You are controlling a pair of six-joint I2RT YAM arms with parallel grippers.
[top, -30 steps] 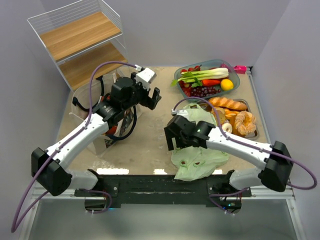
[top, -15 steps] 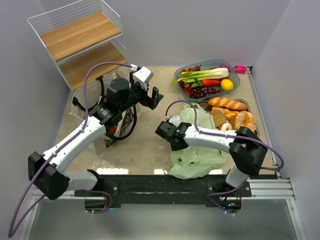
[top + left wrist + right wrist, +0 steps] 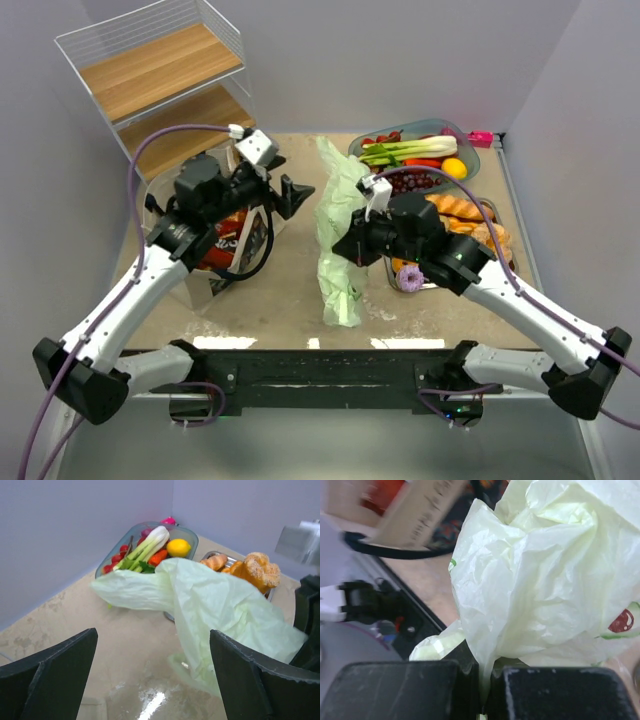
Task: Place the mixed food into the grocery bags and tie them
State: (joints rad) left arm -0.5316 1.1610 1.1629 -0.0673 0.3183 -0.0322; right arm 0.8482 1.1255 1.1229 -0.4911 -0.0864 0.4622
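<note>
Pale-green bag [image 3: 535,580] clamped in the right gripper [image 3: 482,695]. The two black fingers are pressed together on a fold of the thin film, which is caught in the seam between them. The rest of the bag billows in crumpled folds beyond the jaws, with one small red and green print at its edge.

Seen from above, the bag hangs from this grip as a tall, narrow drape over the middle of the table [image 3: 290,290], between the two arms. Its upper end points toward the far side and its lower end toward the near edge. Whether the lower end touches the table cannot be told.

The left gripper [image 3: 290,192] faces the drape from the left with its jaws spread wide. It holds nothing and stands apart from the film.

Under the left arm, at the left of the table, sits the beige canvas tote [image 3: 205,288] with black handles. A red snack packet [image 3: 215,243] shows in its mouth.

Behind the bag, at the far right, a glass dish [image 3: 192,532] holds a leek [image 3: 150,542], a lemon [image 3: 178,547] and red fruit. Just beside it, a metal tray [image 3: 492,210] carries a croissant [image 3: 216,561] and other baked goods.

A wire shelf with wooden boards [image 3: 160,80] stands at the far left corner.
</note>
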